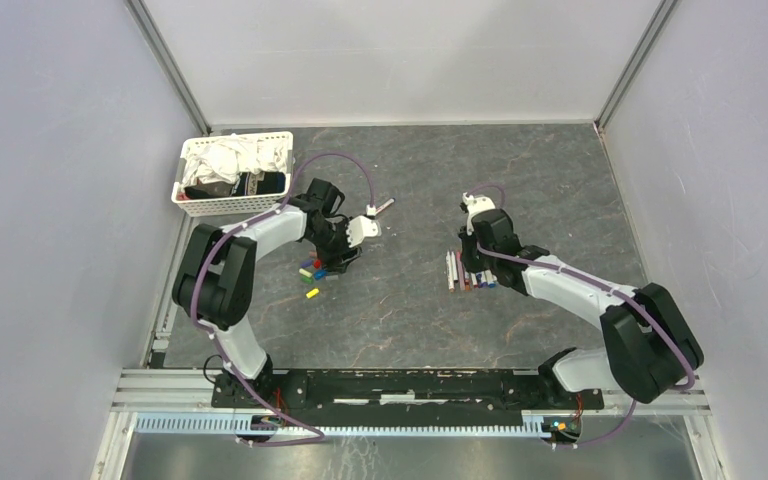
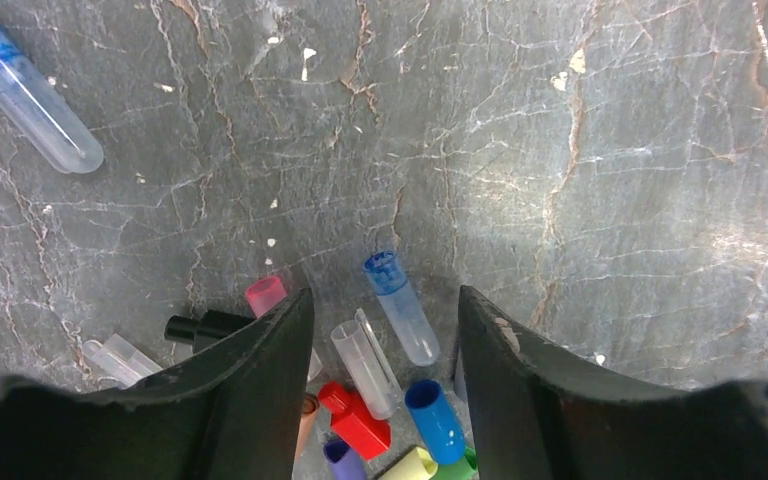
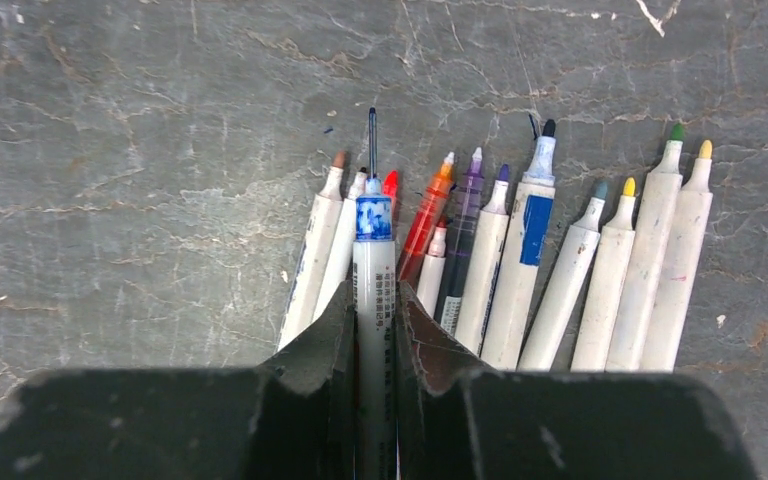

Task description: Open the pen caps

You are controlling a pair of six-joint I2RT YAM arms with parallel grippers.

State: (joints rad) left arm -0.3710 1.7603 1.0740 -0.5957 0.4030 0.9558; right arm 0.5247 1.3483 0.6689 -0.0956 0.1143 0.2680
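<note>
My left gripper (image 1: pixel 343 262) (image 2: pixel 385 292) is open and empty, low over a heap of loose pen caps (image 1: pixel 313 271). Between its fingers lie a translucent blue cap (image 2: pixel 400 308), a clear cap (image 2: pixel 363 366), a red cap (image 2: pixel 360 420) and a solid blue cap (image 2: pixel 436 422). Pink (image 2: pixel 266 294) and black (image 2: pixel 206 326) caps lie to its left. My right gripper (image 1: pixel 473 272) (image 3: pixel 374 295) is shut on a white pen with a blue collar and a thin bare tip (image 3: pixel 373 235). It holds this pen just over a row of several uncapped pens (image 3: pixel 540 270) (image 1: pixel 457 272).
A white basket (image 1: pixel 182 190) of cloths stands at the back left. A white pen with its translucent, blue-ended cap still on lies apart from the heap, and it also shows in the top view (image 1: pixel 385 207). Grey walls close in both sides.
</note>
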